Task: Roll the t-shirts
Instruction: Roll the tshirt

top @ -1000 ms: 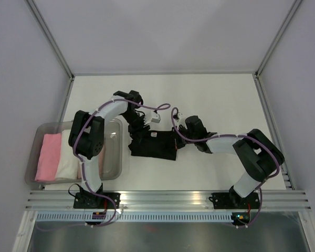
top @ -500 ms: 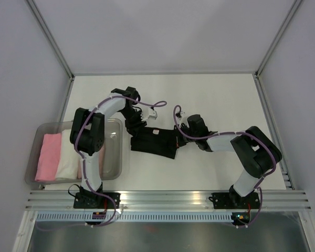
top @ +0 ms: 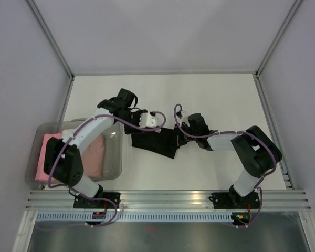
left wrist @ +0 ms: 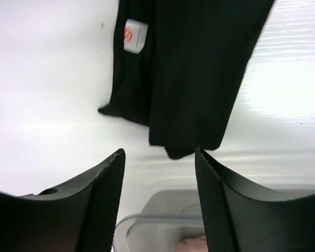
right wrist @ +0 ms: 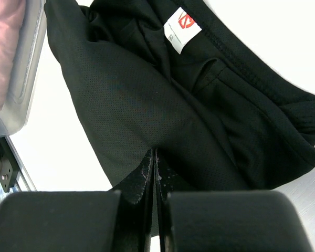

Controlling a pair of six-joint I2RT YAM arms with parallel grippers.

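Black t-shirt (top: 156, 143), white red-marked label (right wrist: 182, 23), pink roll (top: 43, 152)

T-shirt (top: 157, 143) on table (top: 215, 94); bin (top: 114, 170) just left of it (rolls (top: 42, 160) inside)

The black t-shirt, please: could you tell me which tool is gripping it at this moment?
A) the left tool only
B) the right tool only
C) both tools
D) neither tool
B: in the right wrist view the right tool is shut with cloth of the black t-shirt pinched between its jaws, while the left tool stands open with nothing clamped.
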